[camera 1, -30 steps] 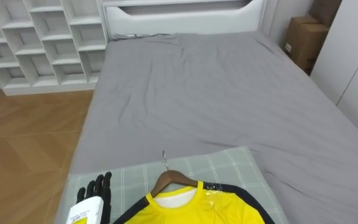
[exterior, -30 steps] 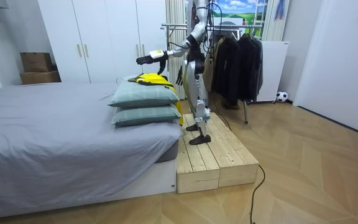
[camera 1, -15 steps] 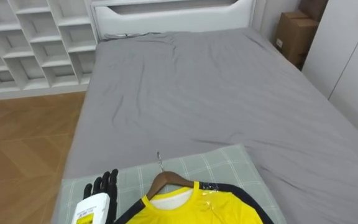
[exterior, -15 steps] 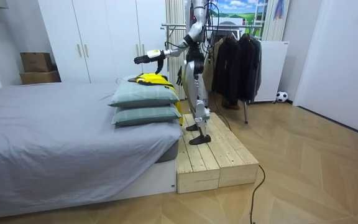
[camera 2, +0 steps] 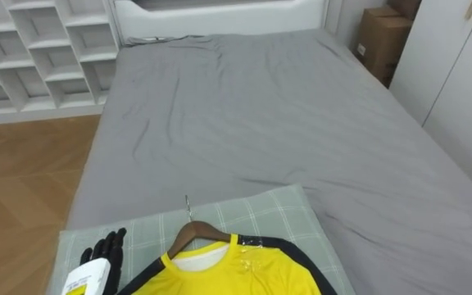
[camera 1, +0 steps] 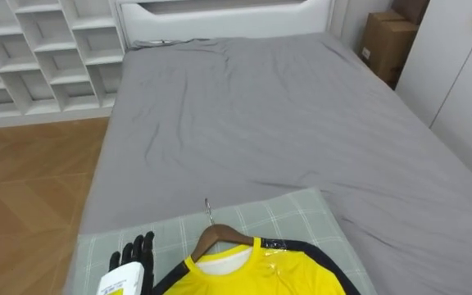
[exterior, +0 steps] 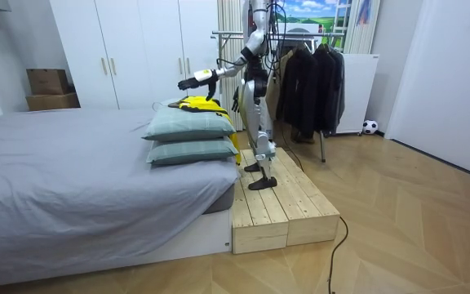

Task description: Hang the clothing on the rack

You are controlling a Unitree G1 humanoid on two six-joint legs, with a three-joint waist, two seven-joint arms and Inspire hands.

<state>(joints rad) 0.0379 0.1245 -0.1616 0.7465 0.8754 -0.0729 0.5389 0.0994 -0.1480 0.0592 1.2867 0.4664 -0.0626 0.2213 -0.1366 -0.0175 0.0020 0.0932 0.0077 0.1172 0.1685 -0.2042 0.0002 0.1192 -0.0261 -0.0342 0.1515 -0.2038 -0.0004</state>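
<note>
Standing on a low platform of pale wooden boards (exterior: pixel 280 204) at the foot of the wide bed with the grey cover (camera 1: pixel 260 115), the robot reaches its left hand (camera 1: pixel 135 250) forward. The hand is above the upper one of two stacked grey-green checked pillows (camera 1: pixel 289 215). It is wide, with the black fingers straight, and it holds nothing. The right hand (exterior: pixel 235 96) hangs low near the hip in the room view, and its state I cannot tell.

The bright yellow shirt with dark trim (camera 1: pixel 260 274) lies flat on that upper pillow. It is already dressed on a brown wooden hanger (camera 1: pixel 220 236), and the hanger's thin metal hook (camera 1: pixel 208 211) points toward the head of the bed. The left hand is just beside the shirt's left shoulder and does not touch it.

I think the step in hand is the reach for the hanger. To do it well, the hand should go to its right, to the wooden neck under the hook, and close there, not on the loose cloth. The pillow is soft and will probably sink, so a gentle press is better. The lift should be straight up and level, or the shirt may slide off one arm of the hanger. The hook should stay free for the metal clothes rail with the dark jackets (exterior: pixel 312 82) behind the robot.
</note>
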